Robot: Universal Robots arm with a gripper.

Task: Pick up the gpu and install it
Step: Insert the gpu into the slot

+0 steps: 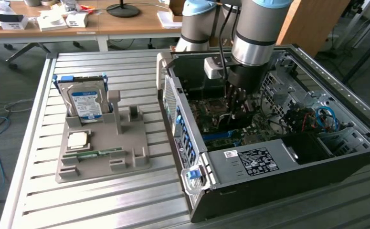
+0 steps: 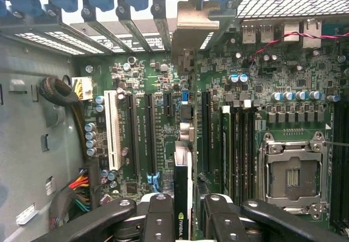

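The gpu, gripped edge-on by the closed gripper inside the case, hangs over the motherboard; to seat well, I judge, keep it upright, aligned with one slot.

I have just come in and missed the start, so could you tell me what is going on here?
A single robot arm reaches down into the open computer case. Its gripper is shut on the gpu, held edge-on over the expansion slots of the motherboard. Whether the gpu is seated in a slot cannot be told. On the tray at the exterior view's left, the hard drive and the memory stick sit untouched.
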